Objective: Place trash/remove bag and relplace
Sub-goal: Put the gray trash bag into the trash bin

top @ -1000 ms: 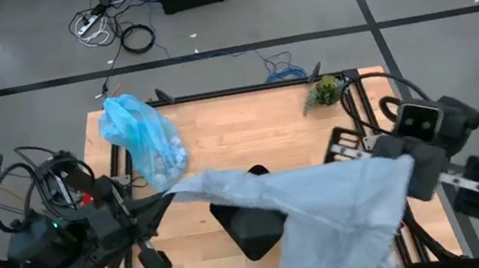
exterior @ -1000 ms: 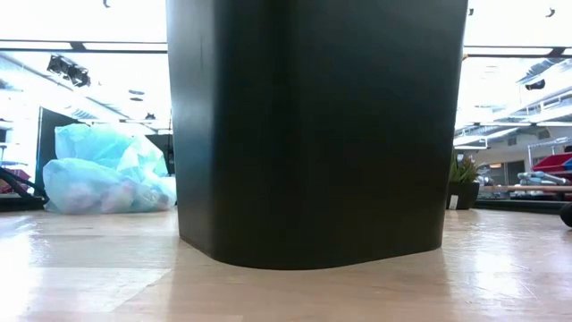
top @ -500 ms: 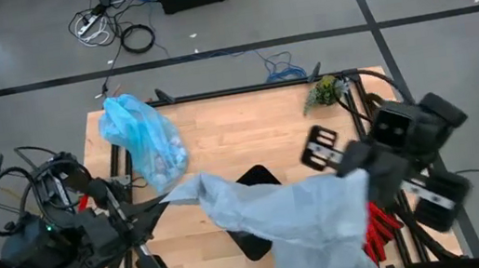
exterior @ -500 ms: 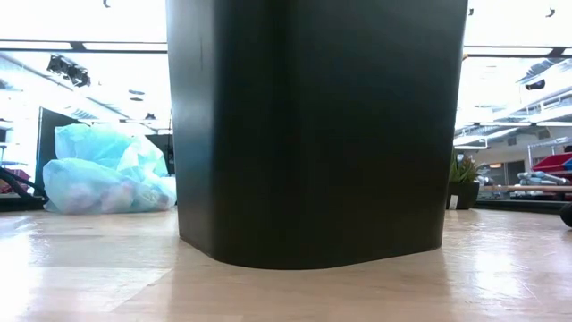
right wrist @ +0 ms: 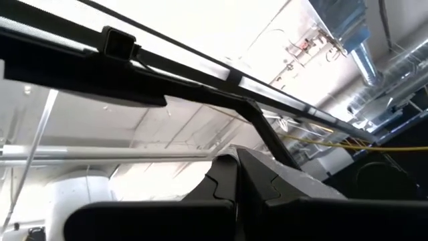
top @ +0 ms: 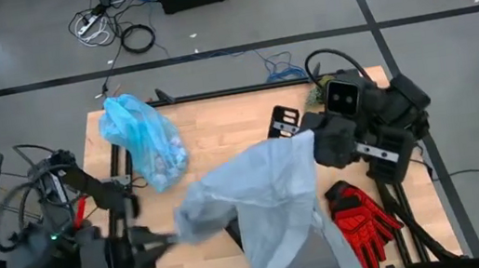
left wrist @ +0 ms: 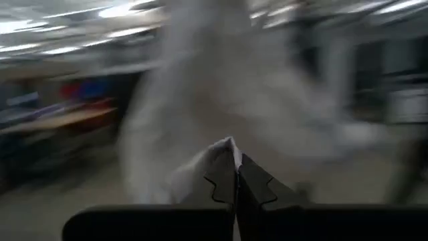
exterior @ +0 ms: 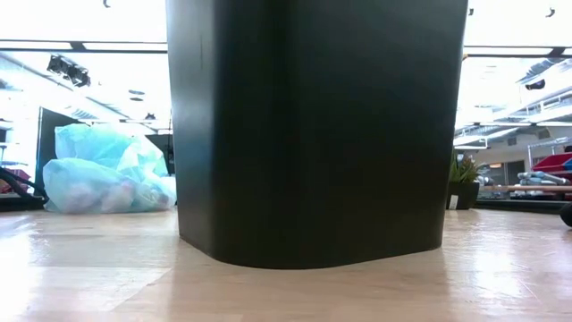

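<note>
The cyan bag (top: 139,134) sits on its bottom at the table's far left, with the trash wads (top: 165,168) showing through its lower part; the low view shows the bag too (exterior: 103,170). A paler grey-blue bag (top: 268,205) hangs spread above the black bin (exterior: 313,134), which the high view shows only as a dark sliver (top: 232,236). My left gripper (top: 176,235) is shut on that pale bag's left end. My right gripper (top: 309,143), raised and pointing upward, is shut on its far right end. My left gripper pinches a bunched corner of the pale bag (left wrist: 224,152) between its two shut fingers, coming level from the table's left. The plastic runs away from the fingers, lifted clear of the table. My right gripper pinches the pale bag's upper right edge (top: 302,144) between its shut fingers, which slant upward; the plastic hangs down from it over the bin.
Red-and-black gloves (top: 362,215) lie at the table's right near side. A small green plant (top: 317,95) stands at the far right corner, close to my right arm. Bare wood (top: 220,132) lies between the cyan bag and the plant.
My right gripper has swung toward the table's far edge and its left, taking its end of the pale bag along. The bag, stretched wide across the table before, now hangs narrower and bunched over the bin, uncovering the gloves. My left gripper has turned and kept its hold.
</note>
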